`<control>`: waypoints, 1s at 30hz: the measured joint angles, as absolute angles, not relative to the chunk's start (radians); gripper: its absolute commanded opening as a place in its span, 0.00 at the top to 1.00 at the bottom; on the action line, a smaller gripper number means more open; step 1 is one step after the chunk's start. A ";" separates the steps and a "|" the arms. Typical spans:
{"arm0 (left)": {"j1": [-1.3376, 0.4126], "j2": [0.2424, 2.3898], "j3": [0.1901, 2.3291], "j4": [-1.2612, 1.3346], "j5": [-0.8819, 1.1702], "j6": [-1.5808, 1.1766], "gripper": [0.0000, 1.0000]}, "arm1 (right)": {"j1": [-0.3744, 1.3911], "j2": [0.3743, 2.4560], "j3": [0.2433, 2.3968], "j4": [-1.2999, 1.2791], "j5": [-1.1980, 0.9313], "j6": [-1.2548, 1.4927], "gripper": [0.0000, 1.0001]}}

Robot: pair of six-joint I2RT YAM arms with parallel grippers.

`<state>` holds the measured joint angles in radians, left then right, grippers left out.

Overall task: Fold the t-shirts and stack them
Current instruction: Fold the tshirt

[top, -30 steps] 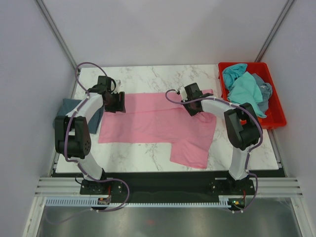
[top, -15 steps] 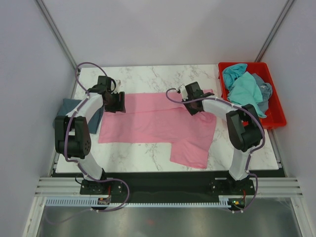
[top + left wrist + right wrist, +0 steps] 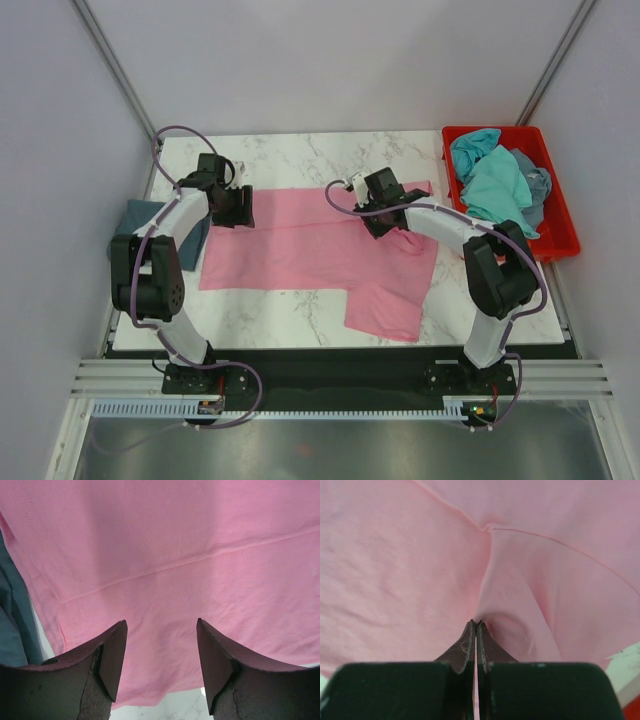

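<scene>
Over the marble table, from above: two arms work on one pink shirt, which lies spread flat between them with one sleeve flap hanging toward the near edge. The left gripper stands over the shirt's left end, and the right gripper bears on its far right part. One slate-blue shirt lies folded just outside the left gripper, at the table's edge. Well to the right of the right gripper, one red crate holds a heap of turquoise and grey-blue cloth; the number of pieces cannot be told.

At the left wrist: the left gripper is released, jaws wide apart and holding nothing. The pink shirt fills the view beyond them, smooth, with one straight crease and a stitched hem. Whether the fingers touch it cannot be told. The slate-blue shirt lies left of the fingers.

At the right wrist: the right gripper is clenched, pinching a raised fold of the pink shirt. Wrinkles run away from the tips.
</scene>
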<state>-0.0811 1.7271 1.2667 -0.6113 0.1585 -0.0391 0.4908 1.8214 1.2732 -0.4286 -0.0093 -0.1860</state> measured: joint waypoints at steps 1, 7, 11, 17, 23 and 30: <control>-0.081 1.727 1.267 -0.611 0.159 -0.039 0.34 | 0.498 1.821 1.272 -0.430 -0.021 -0.179 1.00; -0.081 1.727 1.267 -0.611 0.158 -0.039 0.34 | 0.529 1.821 1.272 -0.435 -0.054 -0.155 1.00; -0.081 1.727 1.267 -0.611 0.158 -0.039 0.34 | 0.546 1.821 1.272 -0.435 -0.065 -0.143 0.90; -0.081 1.727 1.267 -0.611 0.158 -0.039 0.34 | 0.553 1.808 1.272 -0.443 -0.081 -0.118 0.56; -0.081 1.727 1.268 -0.612 0.149 -0.035 0.14 | 0.499 1.752 1.313 -0.447 -0.055 -0.088 0.53; -0.081 1.779 1.392 -0.620 0.105 -0.030 0.12 | 0.260 1.807 1.414 -0.399 -0.029 -0.044 0.54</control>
